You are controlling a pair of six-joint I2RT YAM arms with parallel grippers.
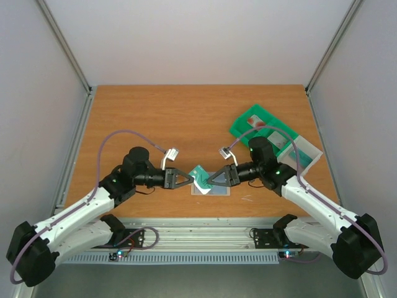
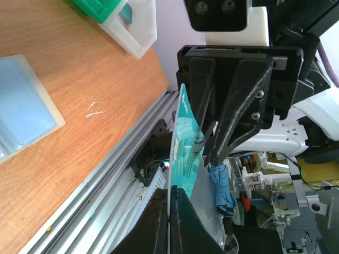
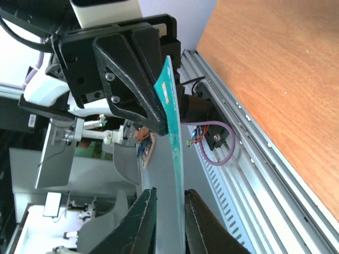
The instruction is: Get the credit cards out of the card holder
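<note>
Near the front edge of the counter (image 1: 155, 118), the card holder (image 1: 218, 190) lies flat. Just above it, a teal credit card (image 1: 198, 173) is up in the air between the two arms. The left jaws are shut tight on one end of it. The right jaws are open a little, with the other end in the gap. Far back on the right sits a green tray (image 1: 253, 119).

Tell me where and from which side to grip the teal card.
Pinch the teal card across its two broad faces near a short end, coming in level along its length, as the left gripper does from the left. It hangs in the air, clear of the table, and is very thin, so only the faces offer purchase.
</note>
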